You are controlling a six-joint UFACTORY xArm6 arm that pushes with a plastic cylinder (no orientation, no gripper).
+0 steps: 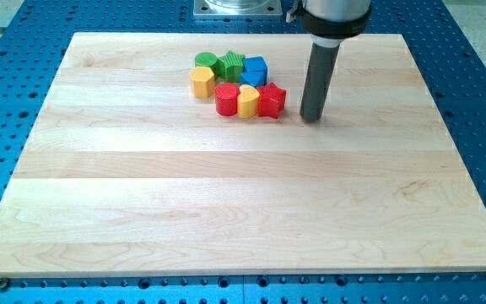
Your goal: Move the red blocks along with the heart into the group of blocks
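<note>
Camera view, your tip (311,117) resting just right of the red star (272,100), yellow heart (248,100), red cylinder (227,99) further left, no jaws on your end effector, all sitting on the wooden surface (226,203).

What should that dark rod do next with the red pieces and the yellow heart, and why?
Probably little: a short nudge toward the view's left at most. My tip stands just right of the red star, apart from it. The star, yellow heart and red cylinder already sit against the blue block and the green ones.
</note>
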